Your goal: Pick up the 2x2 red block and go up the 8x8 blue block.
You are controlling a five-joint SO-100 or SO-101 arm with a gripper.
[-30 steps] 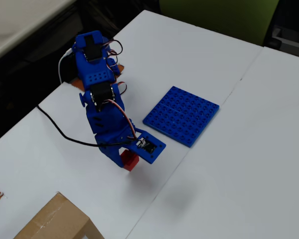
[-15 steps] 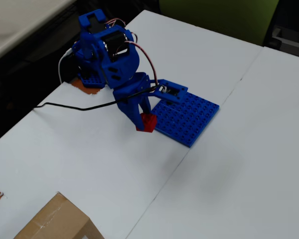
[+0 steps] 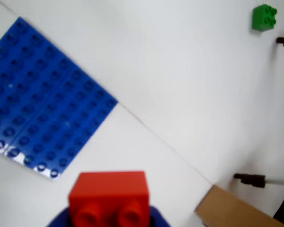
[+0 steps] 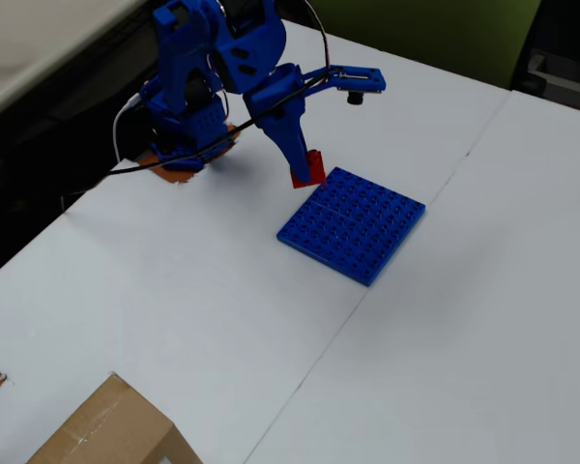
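Observation:
The 2x2 red block point(image 3: 109, 196) sits between the blue jaws of my gripper point(image 3: 109, 215) at the bottom of the wrist view, studs facing the camera. In the overhead view the gripper point(image 4: 307, 176) is shut on the red block point(image 4: 313, 168) and holds it just off the far left corner of the 8x8 blue block point(image 4: 353, 224), beside it rather than over it. The blue block lies flat on the white table and fills the left of the wrist view point(image 3: 42, 99). White table shows between it and the red block.
A small green brick point(image 3: 264, 17) lies at the top right of the wrist view. A cardboard box point(image 4: 106, 425) stands at the table's near edge and also shows in the wrist view point(image 3: 232, 208). Two dark pegs point(image 3: 250, 178) stick out at the right. The arm's base point(image 4: 184, 126) is at the far left.

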